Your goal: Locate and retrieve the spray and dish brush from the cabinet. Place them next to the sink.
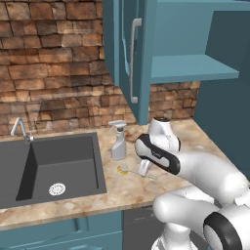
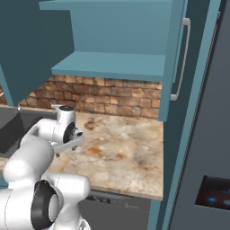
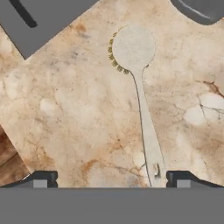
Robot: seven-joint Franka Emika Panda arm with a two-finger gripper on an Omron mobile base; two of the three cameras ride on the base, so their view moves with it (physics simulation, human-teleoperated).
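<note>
- Nearest the hand camera, the gripper point(image 3: 109, 179) is standing open, its two dark fingertips point(image 3: 41, 178) spread wide and touching nothing.
- Between and beyond those tips, the dish brush point(image 3: 141, 100) is lying flat on the marble counter point(image 3: 65, 118), its handle end sitting just inside the right tip and its round head with yellow bristles pointing away.
- Working left to right in the left base view, the sink point(image 1: 53, 166) is occupying the left part of the counter, with the chrome faucet point(image 1: 20, 128) rising at its back edge.
- Just right of the basin rim, the spray point(image 1: 117, 140) is standing upright on the counter, and the brush head is lying near its base.
- Further right, the arm is bending low over the counter, and the gripper point(image 1: 144, 168) is hanging just above the brush handle.
- Above, the cabinet point(image 1: 195, 68) is standing open, with its grey bar handle point(image 1: 133, 61) on the door edge and its teal shelf exposed.
- Only the right base view is showing the bare stretch of counter point(image 2: 121, 152) between the arm and the tall grey unit point(image 2: 202, 134) at the right edge.
</note>
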